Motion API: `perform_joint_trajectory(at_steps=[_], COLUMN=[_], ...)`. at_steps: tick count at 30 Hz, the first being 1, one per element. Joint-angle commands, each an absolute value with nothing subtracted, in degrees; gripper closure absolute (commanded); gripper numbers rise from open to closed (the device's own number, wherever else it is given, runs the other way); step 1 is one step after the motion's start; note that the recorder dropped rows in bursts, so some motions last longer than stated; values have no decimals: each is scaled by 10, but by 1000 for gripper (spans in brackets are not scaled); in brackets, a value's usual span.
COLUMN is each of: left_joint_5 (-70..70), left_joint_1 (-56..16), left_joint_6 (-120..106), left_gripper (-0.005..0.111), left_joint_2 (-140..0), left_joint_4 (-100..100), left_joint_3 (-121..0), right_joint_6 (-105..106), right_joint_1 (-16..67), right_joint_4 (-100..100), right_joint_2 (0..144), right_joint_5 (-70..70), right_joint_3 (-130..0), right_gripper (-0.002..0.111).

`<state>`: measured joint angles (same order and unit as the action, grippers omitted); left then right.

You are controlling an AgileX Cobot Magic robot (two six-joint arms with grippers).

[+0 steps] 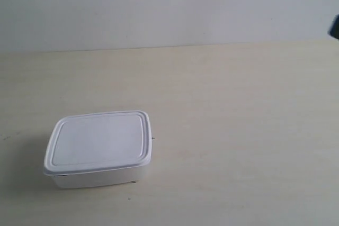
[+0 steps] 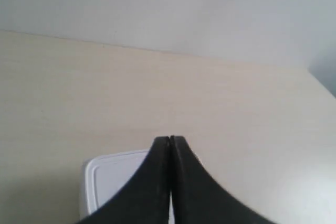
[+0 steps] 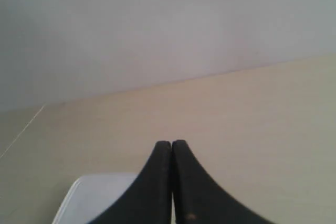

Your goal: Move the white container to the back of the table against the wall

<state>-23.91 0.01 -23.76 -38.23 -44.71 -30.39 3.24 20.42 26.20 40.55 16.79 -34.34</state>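
White container (image 1: 99, 149), lid (image 1: 98, 138) on, sits in the lower left of the exterior frame on the table (image 1: 238, 130). The wall (image 1: 159, 3) fills the upper band of that frame, and a wide strip of bare tabletop lies between it and the container, so they are well apart. Judgement: the move is not yet begun and the step in hand is the approach. Left gripper (image 2: 170, 141): both black fingers pressed together with no gap visible, nothing between them and touching nothing. A corner of the container shows below and beyond its tips. Right gripper (image 3: 171, 145): also fully closed and empty, with a pale edge of the container showing below it. A small dark shape (image 1: 334, 27) cuts the right edge of the exterior frame, upper part; I cannot tell what it is. To do the step well, as I judge it: pick one arm, bring it down behind the side of the container facing away from the wall, and meet that side low and at its middle so the container slides straight rather than turning. It looks light and smooth, so go slowly. Alternatively, open the fingers and grip across the short width below the lid rim. Stop once the far side meets the wall.
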Motion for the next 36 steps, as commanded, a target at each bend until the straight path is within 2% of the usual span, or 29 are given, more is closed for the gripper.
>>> perform_joint_trajectory(at_steps=[1, 11, 17, 29, 36], left_joint_5=[-313, -380, -412, -374, -357], left_joint_1=[1, 0, 0, 0, 0], left_joint_6=[-249, -268, -268, -416, -482], left_gripper=[107, 107, 107, 107, 107], left_joint_2=[-457, -456, -436, -495, -567], left_joint_4=[-420, -422, -426, -581, -623], left_joint_3=[-340, -306, -256, -194, -194], right_joint_6=[120, 92, 86, 59, 58], right_joint_1=[284, 451, 511, 540, 540], right_joint_4=[327, 254, 235, 233, 233], right_joint_2=[530, 797, 879, 963, 1012], right_joint_5=[223, 208, 208, 226, 179], right_joint_3=[-441, -543, -553, -553, -553], right_gripper=[108, 108, 108, 108, 108])
